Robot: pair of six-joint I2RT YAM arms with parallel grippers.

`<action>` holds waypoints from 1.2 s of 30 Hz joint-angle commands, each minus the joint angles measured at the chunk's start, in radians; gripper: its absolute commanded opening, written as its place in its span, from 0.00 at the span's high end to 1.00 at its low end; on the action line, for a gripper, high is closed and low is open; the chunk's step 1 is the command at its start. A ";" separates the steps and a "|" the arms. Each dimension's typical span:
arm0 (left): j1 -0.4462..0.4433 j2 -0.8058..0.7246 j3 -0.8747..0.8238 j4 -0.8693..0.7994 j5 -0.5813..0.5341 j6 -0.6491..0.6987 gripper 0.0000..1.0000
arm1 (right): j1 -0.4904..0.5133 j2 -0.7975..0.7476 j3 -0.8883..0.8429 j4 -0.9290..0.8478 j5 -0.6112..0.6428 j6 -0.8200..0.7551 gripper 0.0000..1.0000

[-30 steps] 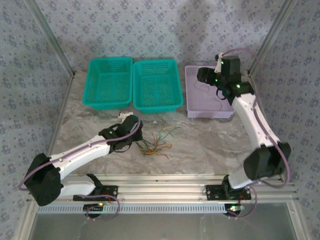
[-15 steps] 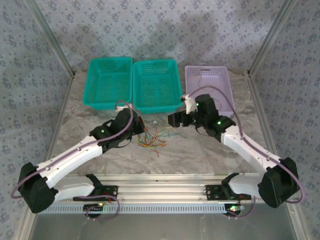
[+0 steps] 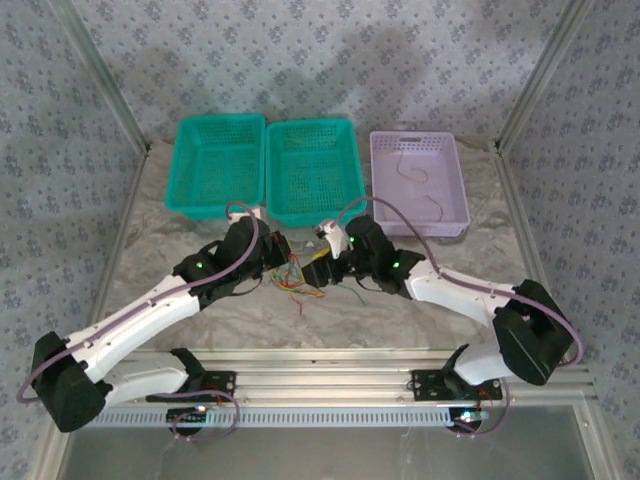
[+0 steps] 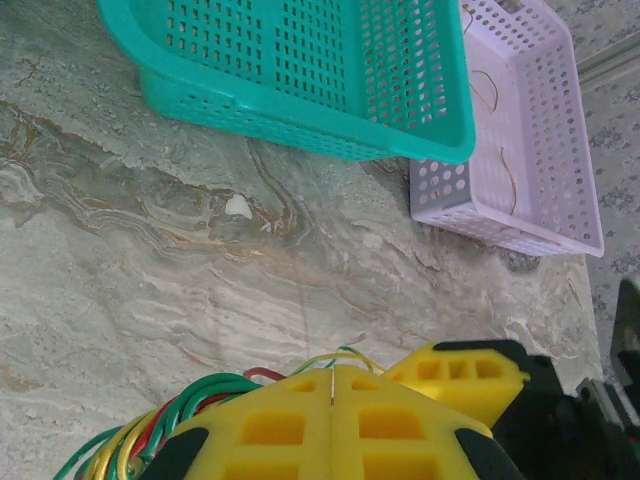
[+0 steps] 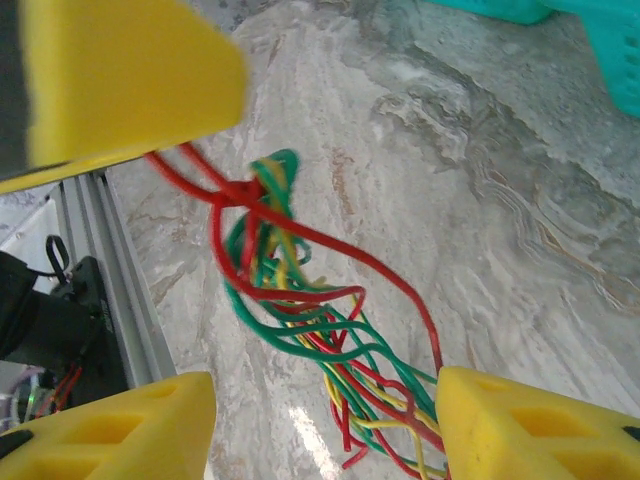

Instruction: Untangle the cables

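Your left end effector [image 4: 332, 385] pinches the cables [image 5: 262, 195], midway along the counter [image 5: 520, 220]. Your right end effector [image 5: 322, 400] is spread, straddling them.

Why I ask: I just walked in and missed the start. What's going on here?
Two robot arms are working on a tangle of thin cables at the middle of the table. The left gripper is shut on the bundle. The right gripper has its jaws open on either side of the loose strands. Two thin wires already lie in the lilac basket.
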 commanded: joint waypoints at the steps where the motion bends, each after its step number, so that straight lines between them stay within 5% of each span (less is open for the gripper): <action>1: -0.005 -0.015 -0.003 0.037 0.019 -0.020 1.00 | 0.050 -0.016 -0.023 0.092 0.111 -0.065 0.43; 11: -0.005 0.009 -0.005 0.041 0.025 -0.026 1.00 | 0.074 -0.004 -0.035 0.200 0.211 -0.062 0.59; 23: -0.005 0.015 -0.003 0.039 0.022 -0.027 1.00 | 0.097 0.045 -0.005 0.204 0.188 -0.054 0.60; 29: -0.005 0.005 0.003 0.024 0.007 -0.017 1.00 | 0.097 0.033 -0.018 0.191 0.232 -0.060 0.80; 32: -0.005 -0.001 0.009 0.007 0.000 -0.008 1.00 | 0.089 0.010 -0.019 0.169 0.257 -0.075 0.99; 36: -0.004 -0.031 0.024 -0.040 -0.033 0.023 1.00 | 0.059 -0.048 -0.033 0.095 0.294 -0.103 1.00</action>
